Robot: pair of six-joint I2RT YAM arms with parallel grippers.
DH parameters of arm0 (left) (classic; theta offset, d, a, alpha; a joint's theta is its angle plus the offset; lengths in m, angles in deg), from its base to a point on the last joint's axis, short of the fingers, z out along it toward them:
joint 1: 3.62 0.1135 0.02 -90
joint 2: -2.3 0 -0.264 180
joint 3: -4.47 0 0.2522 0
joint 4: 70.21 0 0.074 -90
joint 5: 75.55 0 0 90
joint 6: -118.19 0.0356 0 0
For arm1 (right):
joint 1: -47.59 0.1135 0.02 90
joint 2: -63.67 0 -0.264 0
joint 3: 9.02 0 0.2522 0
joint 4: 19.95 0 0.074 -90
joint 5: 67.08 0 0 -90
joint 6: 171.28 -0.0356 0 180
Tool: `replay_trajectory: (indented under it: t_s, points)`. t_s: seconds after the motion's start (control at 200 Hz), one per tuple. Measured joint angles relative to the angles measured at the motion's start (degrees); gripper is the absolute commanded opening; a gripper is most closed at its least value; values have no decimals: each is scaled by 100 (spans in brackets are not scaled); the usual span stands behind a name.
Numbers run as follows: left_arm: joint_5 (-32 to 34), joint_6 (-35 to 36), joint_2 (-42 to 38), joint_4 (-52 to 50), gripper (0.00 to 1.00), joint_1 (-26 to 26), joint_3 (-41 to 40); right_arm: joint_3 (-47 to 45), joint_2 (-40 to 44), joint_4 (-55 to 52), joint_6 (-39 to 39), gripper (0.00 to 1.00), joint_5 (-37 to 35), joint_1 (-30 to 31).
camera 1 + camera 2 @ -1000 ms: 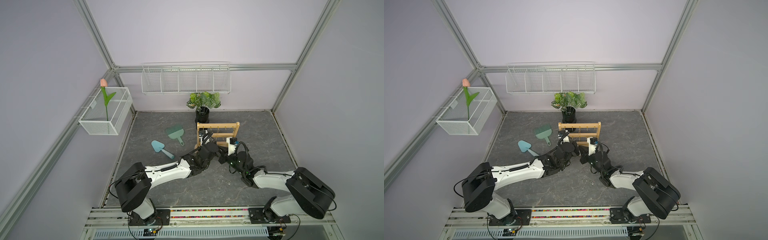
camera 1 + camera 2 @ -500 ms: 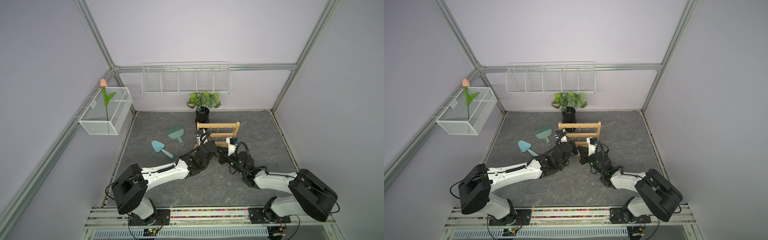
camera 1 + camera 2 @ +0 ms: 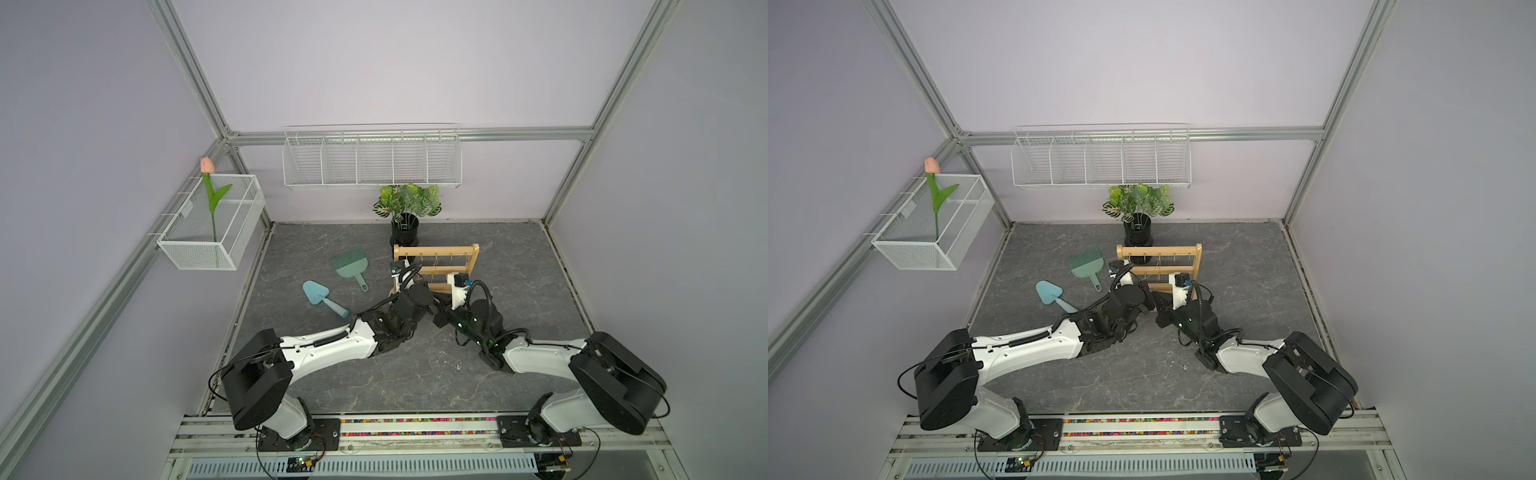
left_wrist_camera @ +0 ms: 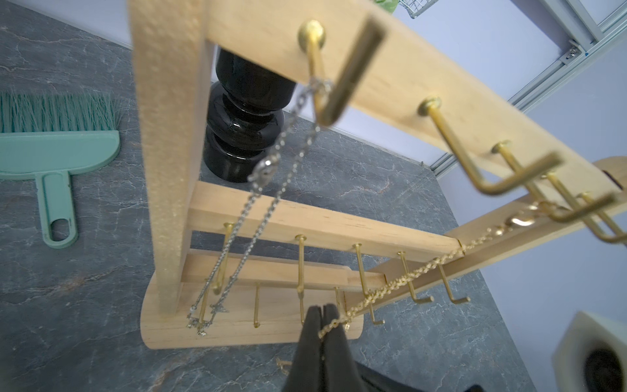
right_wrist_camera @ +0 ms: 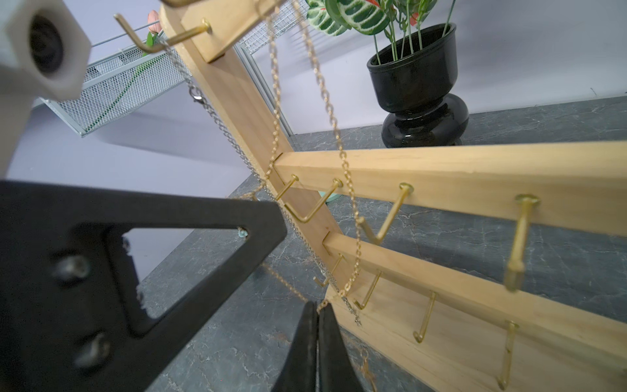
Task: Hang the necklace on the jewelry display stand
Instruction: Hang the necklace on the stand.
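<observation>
Pale wooden jewelry display stand (image 4: 322, 224), gold-coloured L-hooks (image 4: 451, 140). Fine gold-link necklace (image 4: 403, 281) strung before its lower bars; left gripper (image 4: 322, 310) and right gripper (image 5: 318, 307) both clamped on it, well above stand's base.

Bright, even, diffuse light from above; shadows faint. Both top views sharp, frame rails (image 3: 199, 83) splayed toward corners. Wrist views: near hooks (image 4: 353, 68) and upright (image 4: 169, 135) blurred. Glare on black pot (image 5: 417, 88), 12 o'clock on floor (image 3: 519, 257).

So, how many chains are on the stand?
2. A silver chain hangs at one end of the top bar. A gold chain runs from that bar to the left gripper and right gripper.
</observation>
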Motion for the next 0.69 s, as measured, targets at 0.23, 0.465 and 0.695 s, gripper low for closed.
replay_trajectory:
  t_s: [0.23,0.465,0.695]
  points:
    - [2,-20,2,0,0,0,0,0,35,4,0,7,28,0]
    - [-15,-22,13,-2,0,0,0,-55,168,-44,13,7,-33,11]
    - [-175,-24,271,-72,0,0,44,-269,656,-297,157,7,-354,11]
